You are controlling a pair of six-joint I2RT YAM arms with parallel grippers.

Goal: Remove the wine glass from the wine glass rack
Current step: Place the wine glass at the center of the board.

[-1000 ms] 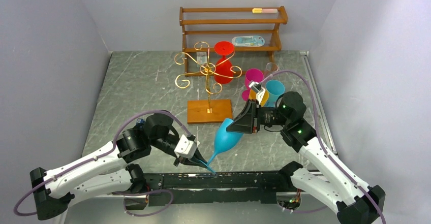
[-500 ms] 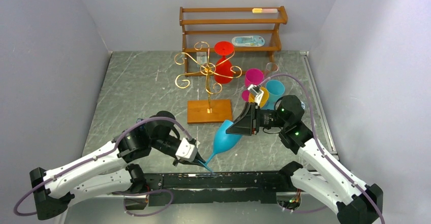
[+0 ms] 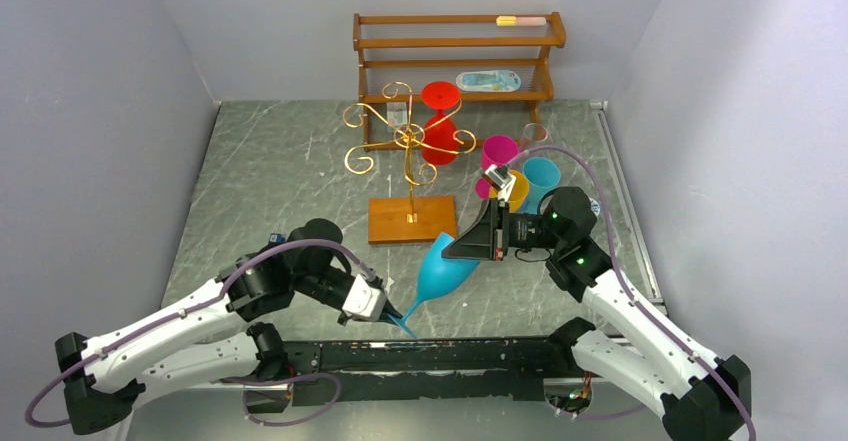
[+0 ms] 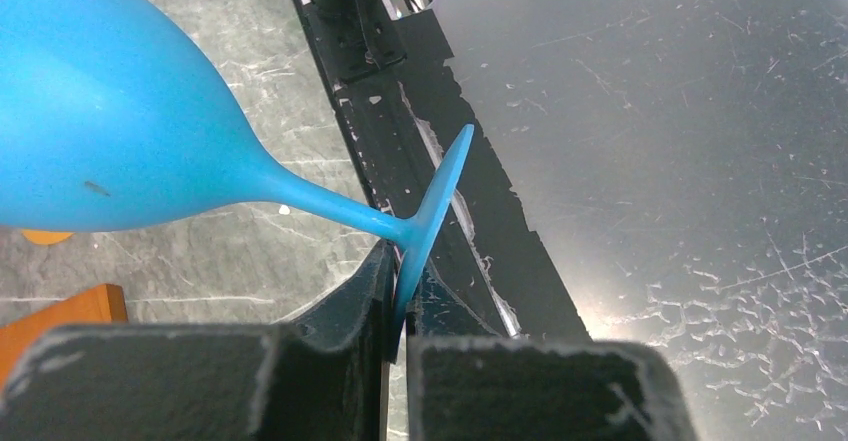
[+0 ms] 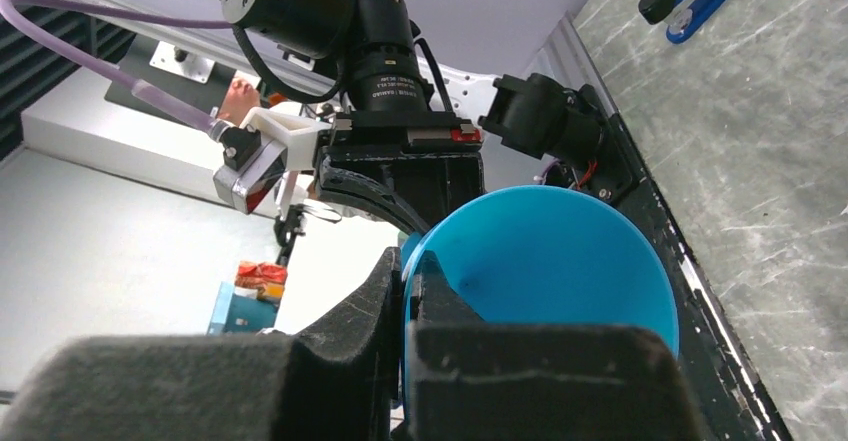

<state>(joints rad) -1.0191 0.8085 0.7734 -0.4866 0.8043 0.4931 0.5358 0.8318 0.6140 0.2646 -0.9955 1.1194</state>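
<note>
A blue wine glass [image 3: 440, 271] hangs tilted above the table's front, held at both ends. My left gripper [image 3: 392, 313] is shut on its round foot [image 4: 435, 211], and in the left wrist view the foot's edge sits between the jaws of that gripper [image 4: 402, 276]. My right gripper [image 3: 452, 249] is shut on the bowl's rim; the right wrist view shows this gripper [image 5: 408, 273] with one finger inside the bowl [image 5: 560, 261] and one outside. The wine glass rack [image 3: 408, 146], gold wire on a wooden base [image 3: 412, 219], stands behind. A red wine glass [image 3: 438, 126] hangs upside down at its right arms.
A three-tier wooden shelf [image 3: 455, 46] stands at the back wall with a blue item [image 3: 488, 80] on it. Magenta [image 3: 498, 151], teal [image 3: 541, 174] and orange [image 3: 517, 191] cups and a clear glass [image 3: 533, 133] cluster right of the rack, behind my right arm. A black rail [image 3: 430, 351] runs along the near edge.
My right gripper's jaws have shut on the blue glass's rim. Both arms and the glass have shifted slightly to the left.
</note>
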